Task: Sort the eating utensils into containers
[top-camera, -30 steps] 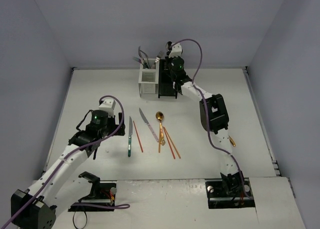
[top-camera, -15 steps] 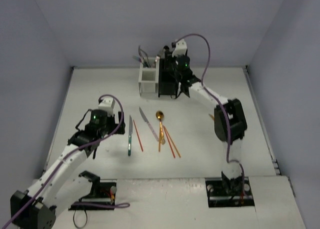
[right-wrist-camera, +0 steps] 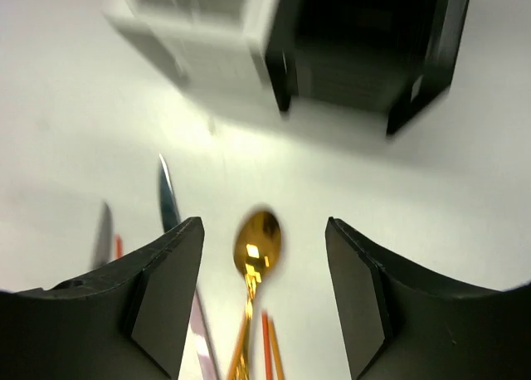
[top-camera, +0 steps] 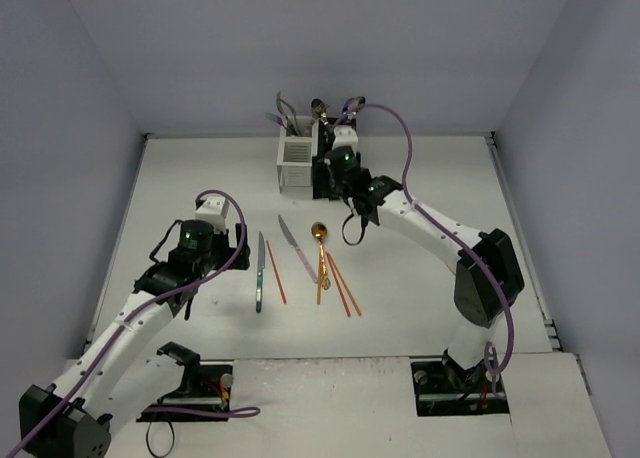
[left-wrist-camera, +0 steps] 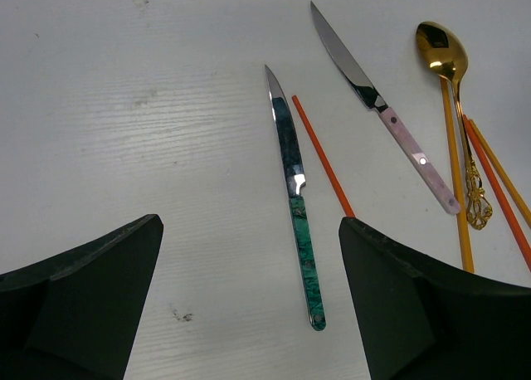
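Note:
The containers stand at the back: a white caddy (top-camera: 296, 164) joined to a black caddy (top-camera: 326, 176), with utensil handles (top-camera: 287, 115) sticking up. On the table lie a teal-handled knife (top-camera: 260, 274) (left-wrist-camera: 295, 222), an orange chopstick (left-wrist-camera: 323, 160), a pink-handled knife (top-camera: 297, 248) (left-wrist-camera: 398, 135), a gold spoon (top-camera: 319, 250) (right-wrist-camera: 257, 243) and more chopsticks (top-camera: 343, 286). My left gripper (top-camera: 222, 261) (left-wrist-camera: 249, 222) hangs open just left of the teal knife. My right gripper (top-camera: 346, 204) (right-wrist-camera: 264, 224) is open and empty, in front of the black caddy (right-wrist-camera: 365, 48), above the spoon's bowl.
The table's side walls rise at left and right, and the back wall stands close behind the caddies. The right arm's elbow (top-camera: 488, 270) hangs over the table's right half. Both arm bases (top-camera: 190, 383) sit at the near edge.
My right gripper has opened and drawn back from over the black caddy toward the spoon, its elbow swinging right. The left arm has stayed put.

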You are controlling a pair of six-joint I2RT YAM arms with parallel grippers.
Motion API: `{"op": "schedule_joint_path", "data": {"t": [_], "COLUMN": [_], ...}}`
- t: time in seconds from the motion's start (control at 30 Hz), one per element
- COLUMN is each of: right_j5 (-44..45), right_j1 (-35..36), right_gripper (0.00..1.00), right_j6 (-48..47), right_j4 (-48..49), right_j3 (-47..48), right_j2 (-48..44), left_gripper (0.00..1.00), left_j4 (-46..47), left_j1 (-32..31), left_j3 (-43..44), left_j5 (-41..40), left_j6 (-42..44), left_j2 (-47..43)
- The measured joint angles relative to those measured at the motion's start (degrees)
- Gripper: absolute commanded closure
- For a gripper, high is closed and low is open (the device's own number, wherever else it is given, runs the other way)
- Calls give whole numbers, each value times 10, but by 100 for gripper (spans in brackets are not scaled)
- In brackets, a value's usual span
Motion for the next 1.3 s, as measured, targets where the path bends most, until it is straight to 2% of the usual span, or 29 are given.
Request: {"op": "schedule_joint_path", "data": {"t": [0.2, 0.7, 0.8, 0.9, 1.3], "right_j5": [-15, -40, -39, -38, -19], "right_j1": [26, 51, 51, 51, 51], "right_gripper": [48, 68, 79, 99, 100], "right_j6": [69, 113, 116, 119, 105], "right_j4": [-82, -87, -86, -86, -89], "right_j3": [-67, -65, -59, -56, -50], "right_j2": [24, 137, 142, 144, 137], "left_gripper": [14, 14, 14, 14, 14], "left_j4": [-2, -7, -8, -8, -8], "left_j1": [0, 0, 0, 0, 0], "left_j3": [0, 0, 0, 0, 0], "left_j5": [0, 0, 0, 0, 0], "left_j6": [0, -1, -1, -1, -1], "left_j2": [3, 6, 6, 7, 8]}}
